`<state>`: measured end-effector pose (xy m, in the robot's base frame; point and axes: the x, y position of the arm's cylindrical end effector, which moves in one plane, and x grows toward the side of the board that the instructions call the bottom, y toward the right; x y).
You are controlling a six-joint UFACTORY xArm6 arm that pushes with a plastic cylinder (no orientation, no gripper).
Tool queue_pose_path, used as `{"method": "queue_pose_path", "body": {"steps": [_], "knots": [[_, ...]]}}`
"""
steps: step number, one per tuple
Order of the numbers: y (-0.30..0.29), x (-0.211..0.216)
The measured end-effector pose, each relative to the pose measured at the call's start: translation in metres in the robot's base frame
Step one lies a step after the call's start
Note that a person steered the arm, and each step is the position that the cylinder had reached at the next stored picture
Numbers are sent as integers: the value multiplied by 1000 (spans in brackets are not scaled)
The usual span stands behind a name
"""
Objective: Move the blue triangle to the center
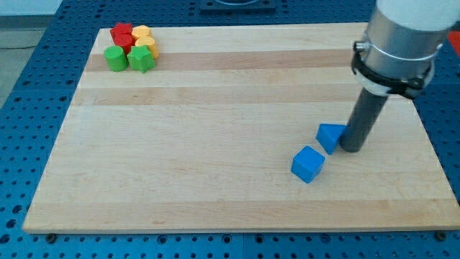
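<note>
Blue triangle (pixel 330 135) is sitting in the desk's right half, below mid-height and right of centre, with my tip (pixel 351 149) pressing at its right side, touching or just about. Push step looks like it's in hand: rod is standing on the far side from the centre, so shoving toward the view's left makes sense. Next move is calling for a line left and slightly up; the blue cube (pixel 308 164) is lying just below-left of the triangle, so I'd be steering above it to avoid dragging it along. No pincer here, only the rod, nothing opening or closing, nothing held. Red, yellow and green blocks (pixel 131 47) are clustering at the top-left corner, well apart. Wooden board (pixel 201 144) otherwise isn't in play.
</note>
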<state>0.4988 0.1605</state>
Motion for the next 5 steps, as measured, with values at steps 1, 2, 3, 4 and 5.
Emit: {"method": "queue_pose_path", "body": {"steps": [1, 2, 3, 4, 5], "knots": [[-27, 0], [-47, -12], [-59, -49], [-83, -70], [-105, -66]]}}
